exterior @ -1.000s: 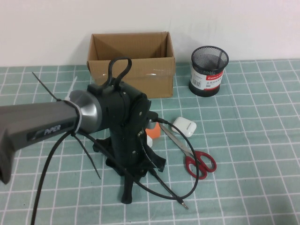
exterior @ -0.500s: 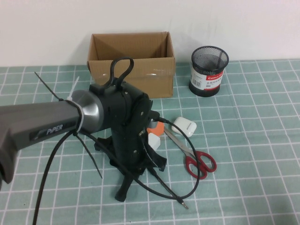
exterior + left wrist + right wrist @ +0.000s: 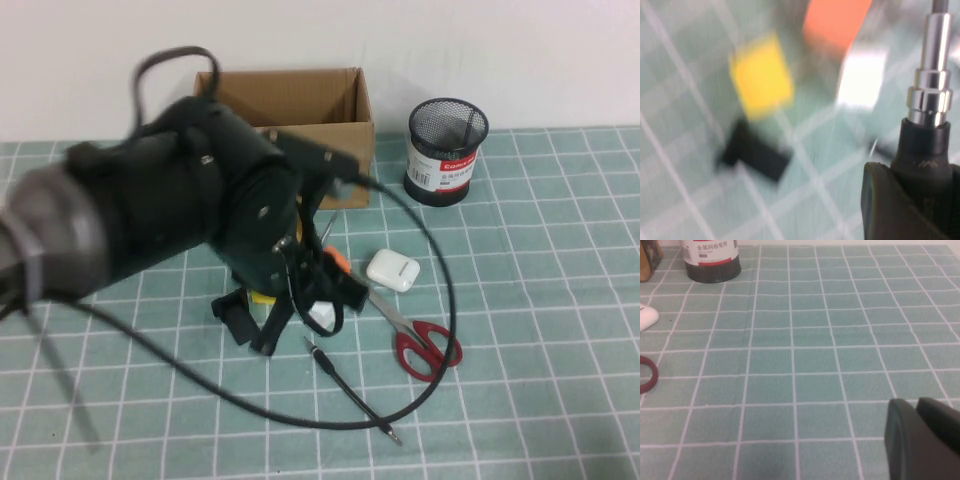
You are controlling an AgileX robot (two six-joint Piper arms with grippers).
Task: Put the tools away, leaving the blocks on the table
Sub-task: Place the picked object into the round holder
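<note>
The thick black-handled screwdriver [image 3: 927, 135] is being held clamped in the left gripper [image 3: 275, 315], lifted above the blocks on the table [image 3: 560, 300]. Below it, the yellow cube [image 3: 761, 76], orange cube [image 3: 836, 21] and white cube [image 3: 861, 78] are sitting close together. The thin pen-like tool [image 3: 352, 391] and red-handled scissors [image 3: 412, 331] are lying nearby. The right gripper [image 3: 922, 437] is being kept raised over bare tiles, fingers together.
</note>
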